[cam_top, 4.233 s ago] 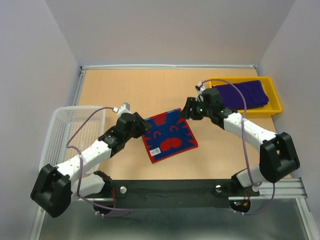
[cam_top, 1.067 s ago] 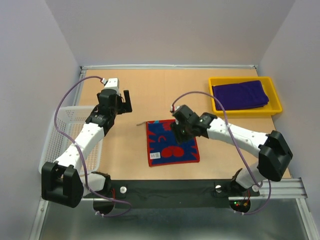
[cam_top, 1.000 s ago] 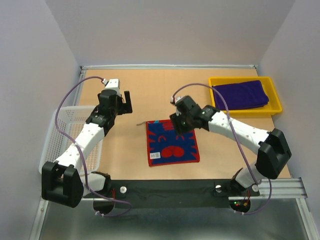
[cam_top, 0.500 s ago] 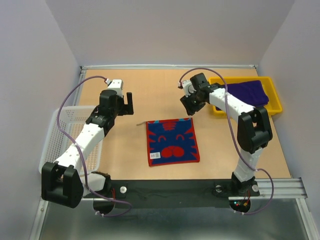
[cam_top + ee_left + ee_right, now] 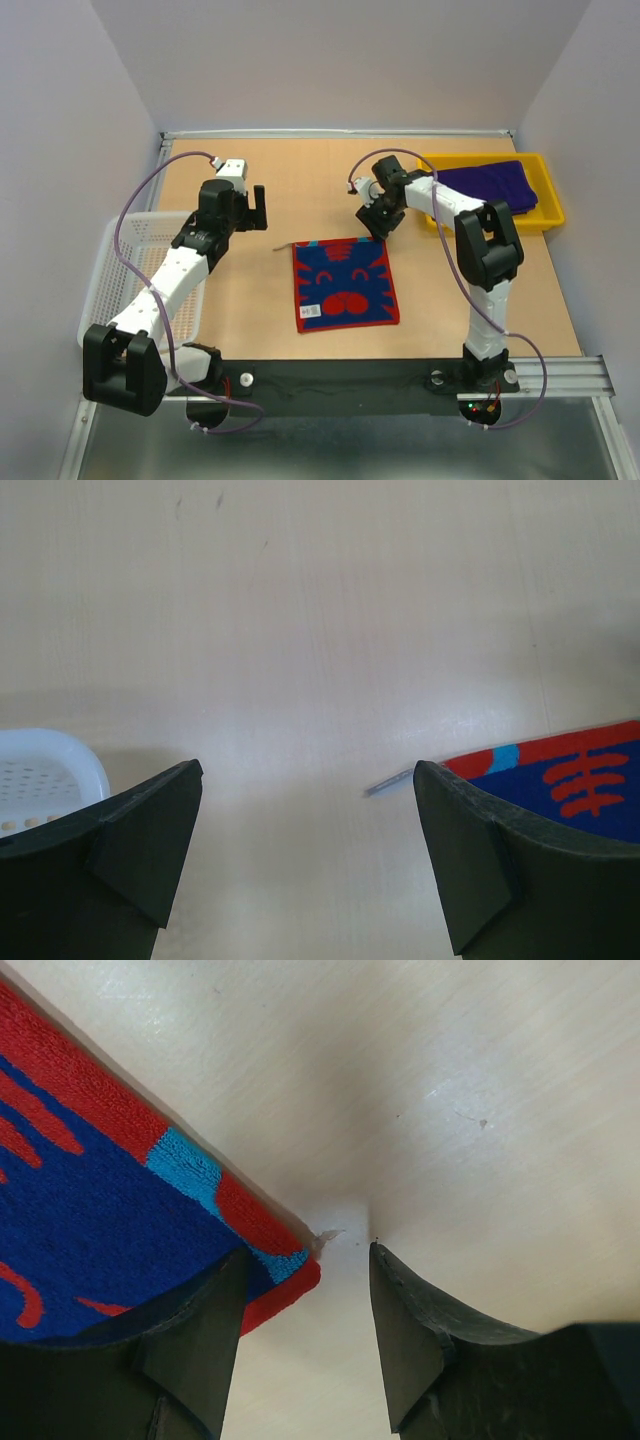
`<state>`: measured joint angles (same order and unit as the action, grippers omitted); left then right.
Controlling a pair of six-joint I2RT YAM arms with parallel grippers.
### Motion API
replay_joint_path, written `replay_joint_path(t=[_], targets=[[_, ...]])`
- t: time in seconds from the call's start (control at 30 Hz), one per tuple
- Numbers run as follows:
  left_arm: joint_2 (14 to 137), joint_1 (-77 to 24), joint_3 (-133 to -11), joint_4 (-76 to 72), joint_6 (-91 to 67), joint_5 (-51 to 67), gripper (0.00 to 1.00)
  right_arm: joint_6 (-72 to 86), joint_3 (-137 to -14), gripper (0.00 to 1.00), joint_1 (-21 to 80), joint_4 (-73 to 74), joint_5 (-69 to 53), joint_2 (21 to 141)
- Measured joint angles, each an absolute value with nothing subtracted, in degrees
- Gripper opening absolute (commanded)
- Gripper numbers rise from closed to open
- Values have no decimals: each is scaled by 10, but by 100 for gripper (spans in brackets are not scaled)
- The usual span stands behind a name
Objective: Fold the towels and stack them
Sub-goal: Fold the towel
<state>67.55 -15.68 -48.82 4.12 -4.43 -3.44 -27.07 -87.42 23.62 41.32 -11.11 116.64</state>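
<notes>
Right gripper [image 5: 307, 1252], half open, now straddles the patterned towel's [image 5: 345, 283] upper-right corner, lower than a moment ago; my left gripper [image 5: 255, 208] stays wide, upper left.

A pale wooden table [image 5: 300, 180] with a metal rail along its far and left edges. A towel [image 5: 345, 283], blue with red marks and a red border, lies flat near the table's middle, with a white label at its near left corner. A short grey thread [image 5: 281, 246] lies on the wood just off the towel's far left corner. A yellow tray [image 5: 520, 222] sits beyond the towel to the right, well apart from it. A white mesh basket [image 5: 115, 255] sits left of the towel, at the table's edge.
</notes>
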Motion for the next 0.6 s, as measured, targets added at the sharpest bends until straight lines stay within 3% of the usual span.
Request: replay_joint_path(t=[0.37,0.6], targets=[[678,-157,-488,41,-43,-28,99,-287,-878,53,236,416,-117,1181],[704,-158,-488,41,-35,28,98,-289,-883,43,236,416,-123,1186]])
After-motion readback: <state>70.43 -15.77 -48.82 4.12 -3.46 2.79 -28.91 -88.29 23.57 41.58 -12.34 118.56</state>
